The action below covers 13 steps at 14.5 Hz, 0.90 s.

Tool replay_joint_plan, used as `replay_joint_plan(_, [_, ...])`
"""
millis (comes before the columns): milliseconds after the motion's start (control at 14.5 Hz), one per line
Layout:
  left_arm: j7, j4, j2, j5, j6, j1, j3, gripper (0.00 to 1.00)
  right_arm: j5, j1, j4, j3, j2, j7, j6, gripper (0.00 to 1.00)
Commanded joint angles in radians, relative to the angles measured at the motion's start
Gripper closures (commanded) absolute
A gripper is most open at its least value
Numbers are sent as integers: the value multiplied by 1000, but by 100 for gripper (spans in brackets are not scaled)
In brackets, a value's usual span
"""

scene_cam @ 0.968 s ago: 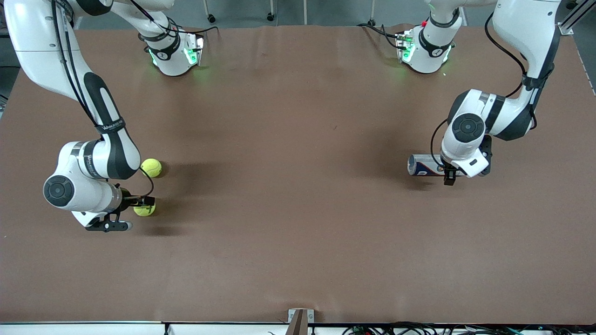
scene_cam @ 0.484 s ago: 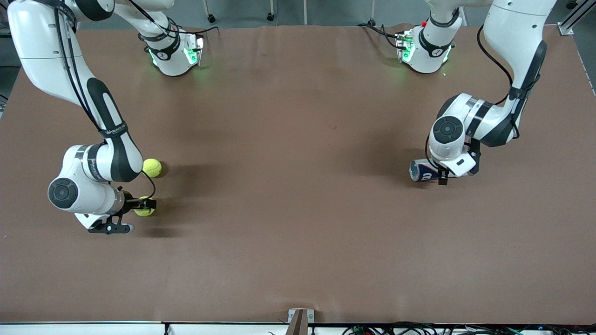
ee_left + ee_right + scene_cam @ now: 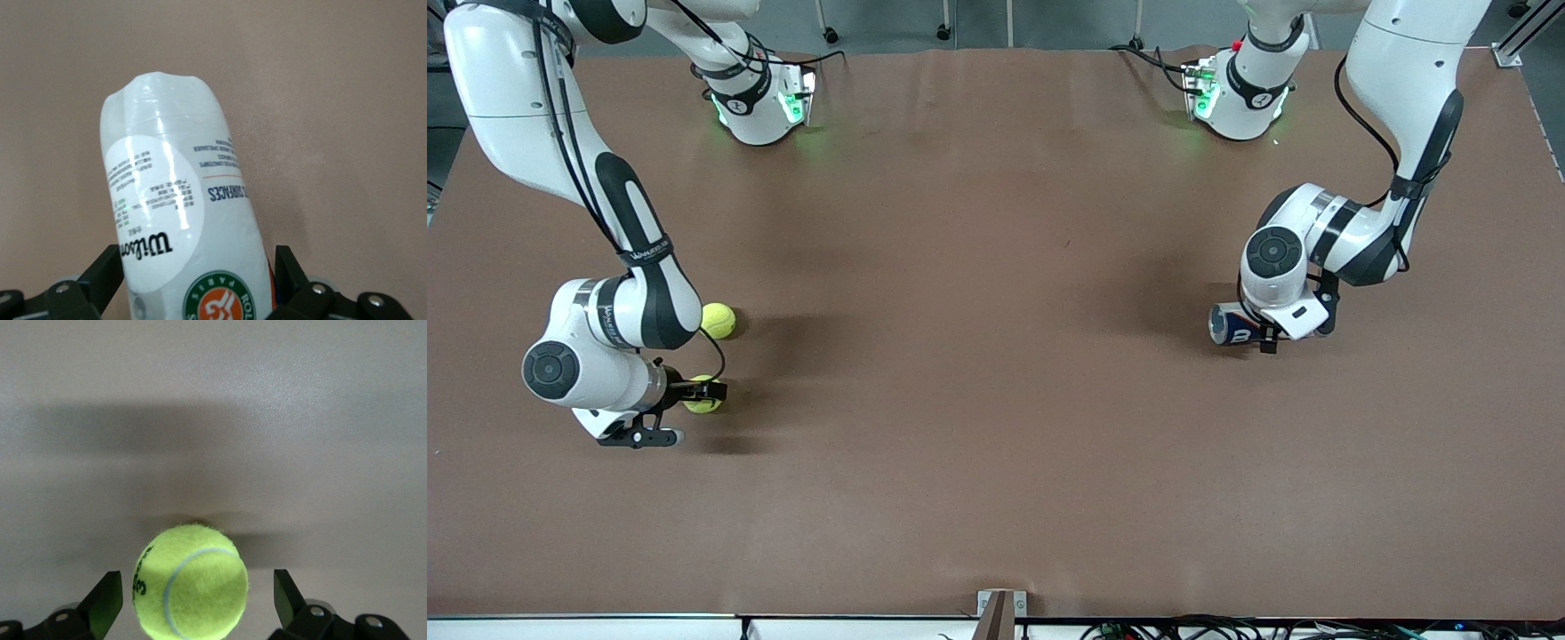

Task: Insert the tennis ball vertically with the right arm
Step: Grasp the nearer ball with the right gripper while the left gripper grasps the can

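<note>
The brown table point(image 3: 996, 356) carries everything. Toward the left arm's end lies a tennis ball can point(image 3: 1232, 324) on its side — a white-labelled Wilson tube point(image 3: 180, 220) in the left wrist view. The left gripper point(image 3: 1267, 342) is down over it, fingers point(image 3: 107, 277) spread wide on either side of the can's body, with gaps showing between pads and can, so nothing is clamped.

Toward the right arm's end, the right gripper point(image 3: 694, 396) sits low at the table with its fingers point(image 3: 107, 597) wide apart — a yellow tennis ball point(image 3: 190, 580) lies between them, resting on the table and touching neither finger. A second tennis ball point(image 3: 718, 320) lies near that gripper, farther from the front camera than the first ball, just beside the right arm's wrist.
</note>
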Motion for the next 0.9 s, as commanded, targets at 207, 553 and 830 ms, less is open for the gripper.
replay_joint_plan(207, [-24, 8, 6, 23, 2, 4, -1, 21, -2, -13, 10, 9, 18, -11, 27, 7])
replay_joint_plan(553, [-19, 28, 4, 17, -6, 8, -4, 28, -4, -15, 10, 8, 18, -11, 27, 30])
replay_joint_plan(830, [-10, 80, 6, -28, -4, 8, -12, 30, -4, -12, 10, 9, 18, -11, 25, 54])
